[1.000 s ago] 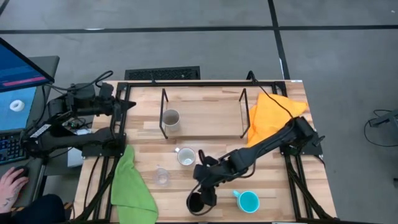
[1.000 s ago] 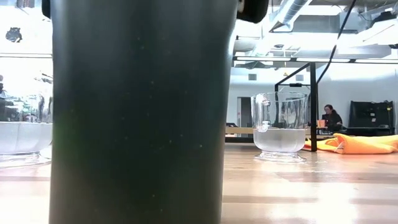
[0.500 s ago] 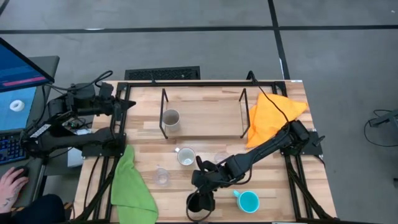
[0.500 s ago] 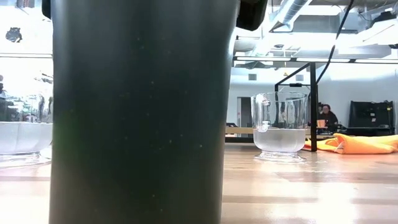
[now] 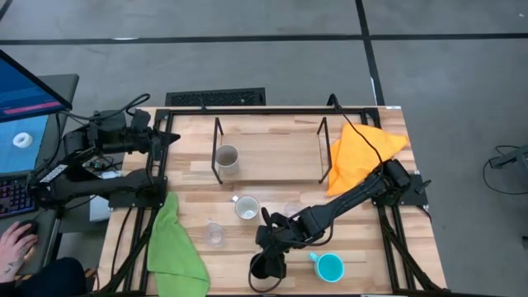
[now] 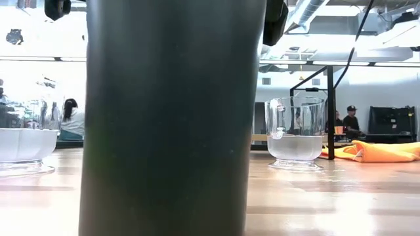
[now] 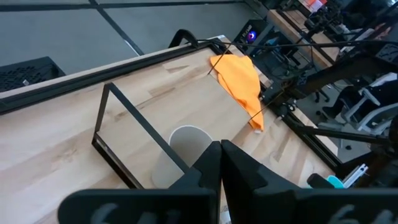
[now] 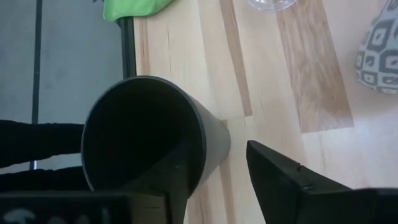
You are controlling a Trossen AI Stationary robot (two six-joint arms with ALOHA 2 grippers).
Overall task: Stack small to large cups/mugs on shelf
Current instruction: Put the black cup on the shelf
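The right pincer (image 5: 266,266) is closing on the black mug's rim, one finger inside and one outside, at the table's (image 5: 272,186) front edge, just beside the light blue mug (image 5: 329,266). The left pincer (image 7: 220,163), closed, waits near the shelf (image 5: 268,157) holding the grey-beige mug (image 5: 226,157).
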